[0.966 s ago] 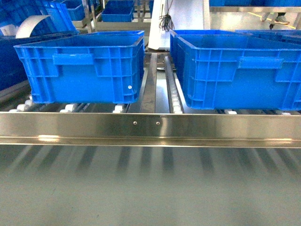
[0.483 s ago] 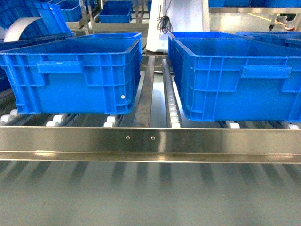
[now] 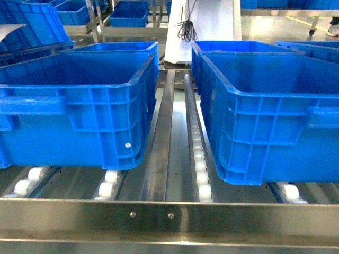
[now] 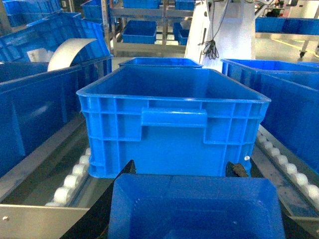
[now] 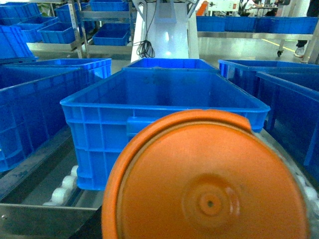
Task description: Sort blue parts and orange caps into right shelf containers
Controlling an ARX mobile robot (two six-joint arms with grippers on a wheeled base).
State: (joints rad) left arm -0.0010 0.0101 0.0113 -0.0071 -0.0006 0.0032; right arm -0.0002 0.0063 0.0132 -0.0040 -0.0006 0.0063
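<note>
Standing side by side on a roller shelf (image 3: pixel 180 159): two deep blue crates, the left crate (image 3: pixel 79 106) and the right crate (image 3: pixel 265 116), apart across a steel rail, more crates behind. White rollers (image 3: pixel 200 164) beneath them. Left wrist view: blue part (image 4: pixel 194 206), a tray-like piece, low in frame before a crate (image 4: pixel 172 124); left gripper's dark fingers (image 4: pixel 124 172) flank it, apparently grasping. Right wrist view: orange cap (image 5: pixel 209 184) fills the foreground; right gripper apparently grasping it.
</note>
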